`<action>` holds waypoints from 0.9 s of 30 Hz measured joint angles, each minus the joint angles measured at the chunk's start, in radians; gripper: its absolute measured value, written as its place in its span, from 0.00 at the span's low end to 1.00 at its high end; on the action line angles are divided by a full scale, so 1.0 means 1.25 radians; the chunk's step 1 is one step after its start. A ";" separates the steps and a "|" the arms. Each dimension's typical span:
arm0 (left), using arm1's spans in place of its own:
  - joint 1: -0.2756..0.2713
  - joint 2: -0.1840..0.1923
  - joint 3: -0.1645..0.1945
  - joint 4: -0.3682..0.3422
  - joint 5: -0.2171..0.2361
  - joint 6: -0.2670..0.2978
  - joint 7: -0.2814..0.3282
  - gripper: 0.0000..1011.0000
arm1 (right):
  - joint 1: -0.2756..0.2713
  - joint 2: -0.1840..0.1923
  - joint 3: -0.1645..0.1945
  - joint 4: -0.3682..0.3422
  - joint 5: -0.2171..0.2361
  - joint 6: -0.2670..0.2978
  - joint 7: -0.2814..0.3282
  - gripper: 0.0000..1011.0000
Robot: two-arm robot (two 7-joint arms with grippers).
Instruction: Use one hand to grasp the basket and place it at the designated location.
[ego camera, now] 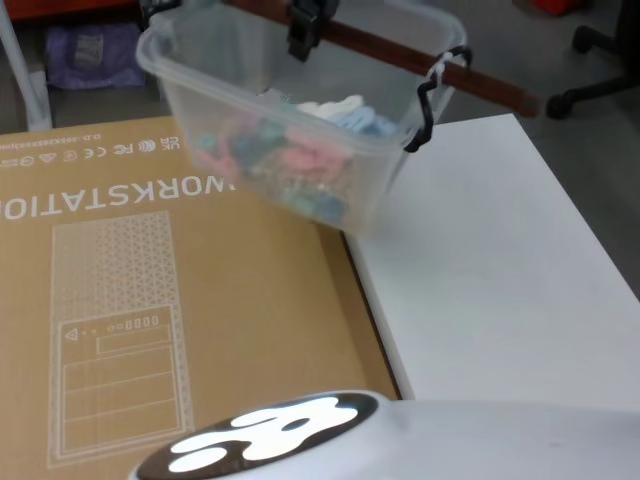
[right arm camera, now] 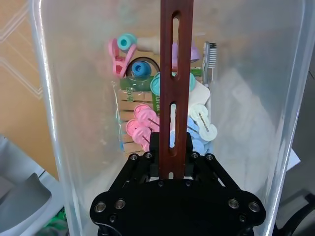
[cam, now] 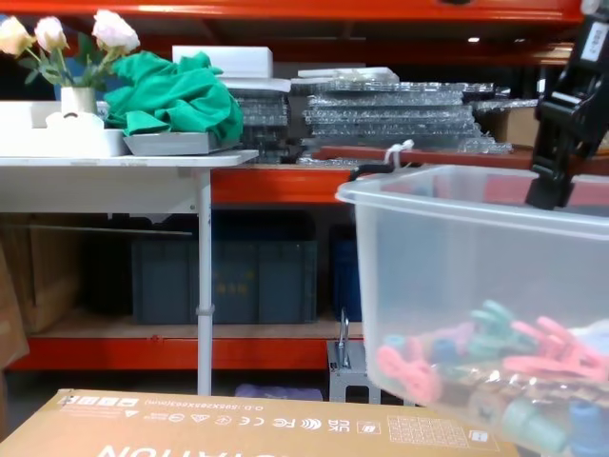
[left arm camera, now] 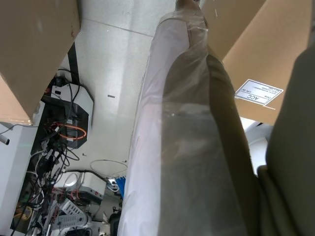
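The basket (ego camera: pixel 196 108) is a clear frosted bin hanging tilted in the air, over the seam between a cardboard box and a white table. My right gripper (ego camera: pixel 304 28) is shut on the middle of its reddish-brown bar handle (ego camera: pixel 392 50). In the right wrist view the black jaws of the right gripper (right arm camera: pixel 172 160) clamp the slotted handle (right arm camera: pixel 176 59), with the basket's open inside below it. The chest view has the basket (cam: pixel 428 276) low on the right, hanging from the right gripper (cam: pixel 559 133). Several pastel clips (ego camera: pixel 300 160) lie inside.
A large flat cardboard box (ego camera: pixel 150 280) covers the left of the work surface, and the white table (ego camera: pixel 500 260) lies to the right. Beyond, a white side table (cam: pixel 114 157) holds flowers and green cloth. Dark blue crates (cam: pixel 228 276) sit under red shelving.
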 joint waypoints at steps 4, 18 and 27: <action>0.000 0.000 0.000 0.000 0.000 0.000 0.000 0.00 | 0.000 -0.006 -0.007 0.002 0.008 -0.014 -0.005 0.23; 0.000 0.000 0.000 0.000 0.000 0.000 0.000 0.00 | 0.009 -0.039 -0.028 0.007 0.040 -0.080 -0.022 0.23; 0.000 0.000 0.000 0.000 0.000 0.000 0.000 0.00 | 0.023 -0.103 -0.050 0.063 0.064 -0.159 -0.028 0.23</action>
